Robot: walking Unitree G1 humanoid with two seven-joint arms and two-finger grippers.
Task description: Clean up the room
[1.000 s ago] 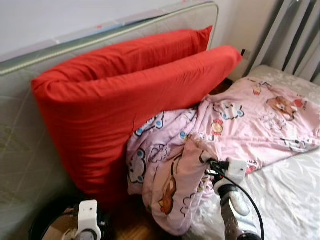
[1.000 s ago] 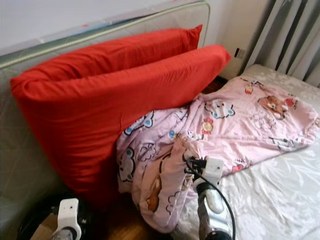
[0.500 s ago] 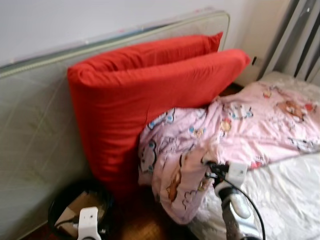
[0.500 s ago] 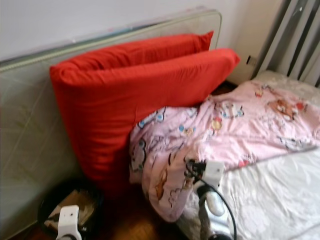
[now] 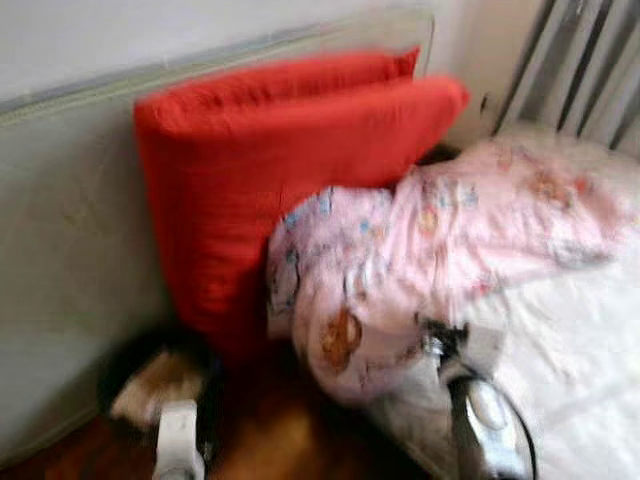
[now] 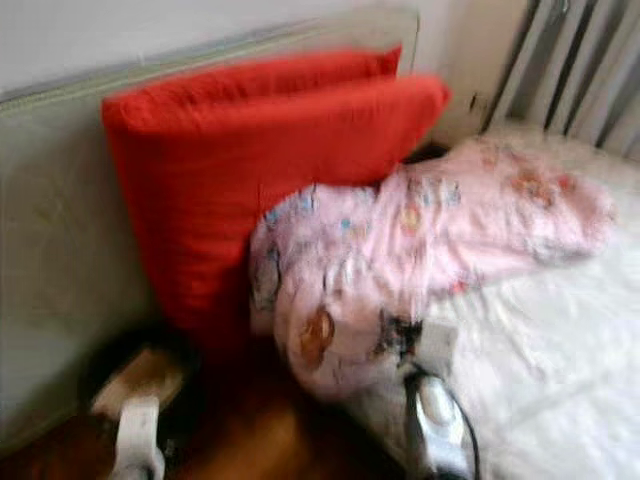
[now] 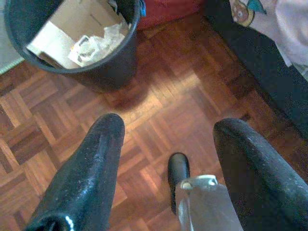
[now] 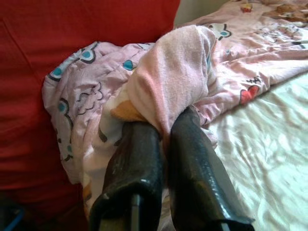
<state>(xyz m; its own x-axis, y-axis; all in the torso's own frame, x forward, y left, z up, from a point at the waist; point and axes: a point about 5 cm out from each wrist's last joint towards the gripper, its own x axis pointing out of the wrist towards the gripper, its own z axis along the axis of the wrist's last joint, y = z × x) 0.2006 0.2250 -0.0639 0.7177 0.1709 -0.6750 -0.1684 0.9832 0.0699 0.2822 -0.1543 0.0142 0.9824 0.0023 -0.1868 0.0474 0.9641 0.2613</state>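
Head views blurred; wrist views sharp. A pale mattress [image 5: 70,230] stood on edge against the wall, with one folded red cushion [image 5: 270,170] leaning on it. The pink cartoon-print blanket [image 5: 440,250] lay crumpled across the near corner of the white-sheeted bed [image 5: 580,380], its long axis running from the bed's far side toward the cushion, one lobe drooping over the bed edge toward the parquet floor [image 7: 159,101].

Right gripper [image 8: 163,132]: clenched on a fold of that blanket, fabric bunched up between and directly ahead of the two fingers. The bulk of the blanket lay beyond the gripper and to both sides of it. The right arm was the nearer by far.

Left gripper [image 7: 166,144]: released, fingers spread, holding nothing, low over the floor. A black waste bin [image 7: 86,72] holding cardboard and crumpled plastic stood just ahead of it.

Judgement: any pull would have to draw the drooping lobe back onto the bed.
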